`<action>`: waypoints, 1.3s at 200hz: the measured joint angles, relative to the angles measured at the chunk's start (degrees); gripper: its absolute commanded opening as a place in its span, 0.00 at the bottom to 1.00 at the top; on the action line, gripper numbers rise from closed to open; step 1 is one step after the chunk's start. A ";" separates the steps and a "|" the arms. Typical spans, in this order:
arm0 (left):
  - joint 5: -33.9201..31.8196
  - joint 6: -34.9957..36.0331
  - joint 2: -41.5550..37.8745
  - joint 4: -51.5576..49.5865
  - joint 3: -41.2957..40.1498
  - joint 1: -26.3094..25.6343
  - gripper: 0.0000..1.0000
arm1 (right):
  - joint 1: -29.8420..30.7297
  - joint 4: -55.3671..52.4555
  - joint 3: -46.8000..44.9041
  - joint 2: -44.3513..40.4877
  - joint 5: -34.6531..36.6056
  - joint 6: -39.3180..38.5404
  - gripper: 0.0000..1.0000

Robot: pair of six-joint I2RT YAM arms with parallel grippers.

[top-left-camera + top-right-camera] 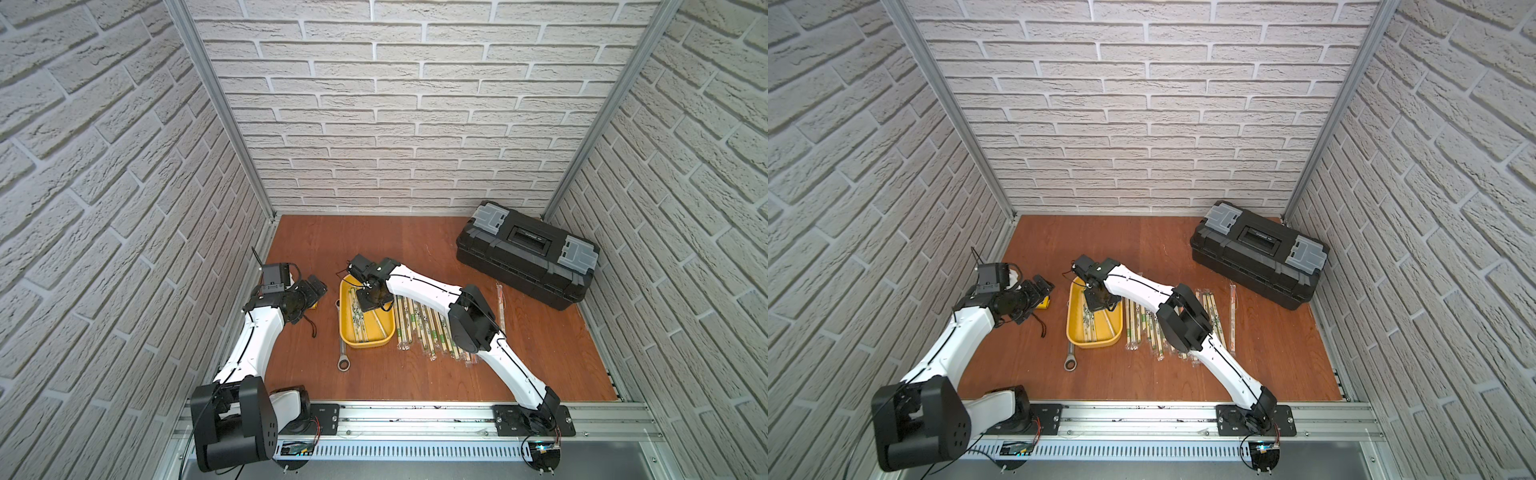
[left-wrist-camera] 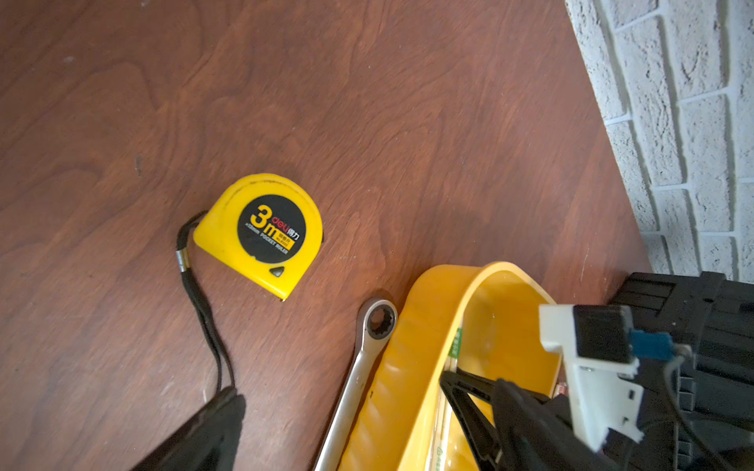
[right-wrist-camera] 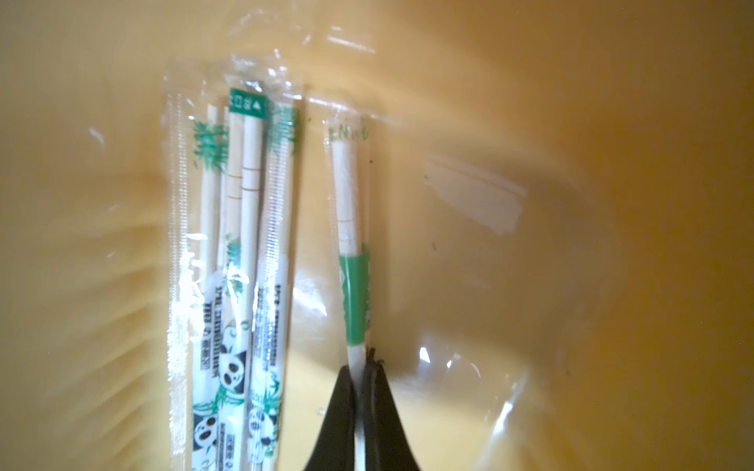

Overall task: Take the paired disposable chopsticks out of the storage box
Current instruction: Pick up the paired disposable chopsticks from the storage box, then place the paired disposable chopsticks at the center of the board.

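The right gripper [image 3: 361, 373] was seen clamped on a green-banded chopstick pair [image 3: 354, 293], low in the centre of the right wrist view, inside the yellow storage box [image 1: 345, 320]; several panda-printed pairs [image 3: 245, 244] were seen lying left of it; more pairs [image 1: 419, 328] were spread on the table [image 1: 374, 249] right of the box; the left gripper [image 1: 316, 287] was held wide apart, empty, near a tape measure [image 2: 261, 236].

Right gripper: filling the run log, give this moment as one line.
right gripper: shut on green-banded chopstick pair | storage box: more pairs inside | left gripper: open
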 measured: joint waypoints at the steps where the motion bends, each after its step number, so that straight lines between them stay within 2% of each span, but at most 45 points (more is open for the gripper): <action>1: 0.00 0.00 0.00 0.00 0.02 0.00 0.98 | -0.04 0.04 -0.04 -0.09 -0.04 0.02 0.02; 44: -0.02 0.02 0.74 -0.17 1.22 0.00 0.98 | -1.92 5.22 -5.38 -8.68 -1.92 1.77 0.02; 93: -0.24 0.00 1.33 0.02 3.80 -1.68 0.98 | -4.24 12.44 -20.06 -24.68 -1.55 2.82 0.02; 136: -3.10 -0.83 6.51 1.66 8.59 -11.96 0.98 | -6.84 16.52 -37.99 -37.16 1.01 3.82 0.02; 185: -7.39 -3.96 18.73 5.20 18.10 -23.52 0.98 | -12.48 16.35 -55.58 -52.02 5.03 4.02 0.02; 230: -8.92 -6.29 27.56 7.78 23.96 -28.04 0.98 | -17.31 14.19 -65.44 -66.27 10.43 3.80 0.02; 260: -9.07 -6.27 29.49 7.72 26.05 -29.09 0.98 | -19.21 12.70 -72.91 -72.91 12.33 3.80 0.02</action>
